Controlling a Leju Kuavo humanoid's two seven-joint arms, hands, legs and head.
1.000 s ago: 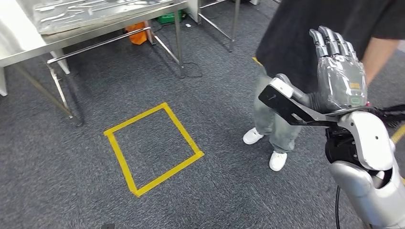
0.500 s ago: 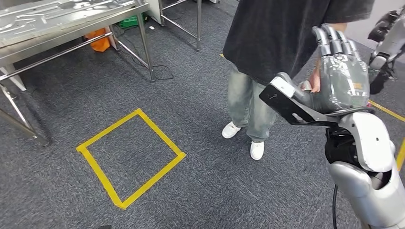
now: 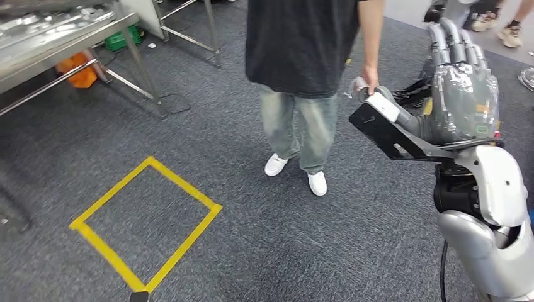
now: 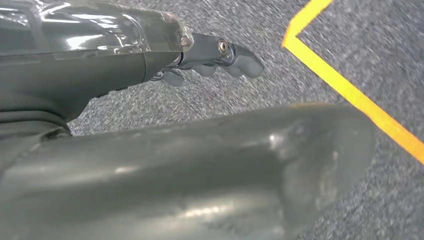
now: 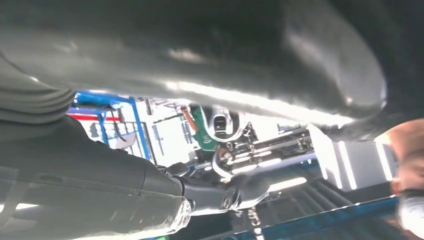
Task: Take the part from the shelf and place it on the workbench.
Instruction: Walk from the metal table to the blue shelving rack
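A person (image 3: 301, 56) in a black shirt, pale jeans and white shoes stood on the grey carpet (image 3: 264, 239) close in front of the robot, just beside the raised right hand (image 3: 463, 94). That hand was held upright, fingers straight and together, holding nothing. The camera mount on its wrist was a thin, dark plate with a white piece at its upper corner, slanting out toward the person, whose own hand hung right next to its top edge.

A square of yellow tape (image 3: 145, 223) lay on the carpet, well apart from the person's feet. At the far left stood a steel counter (image 3: 56, 44) on thin metal legs, shiny pressed sheets lying on it, an orange thing (image 3: 79, 69) beneath.

The left hand (image 4: 165, 55) hung over the carpet near a yellow tape line, fingers curled in slightly, holding nothing.
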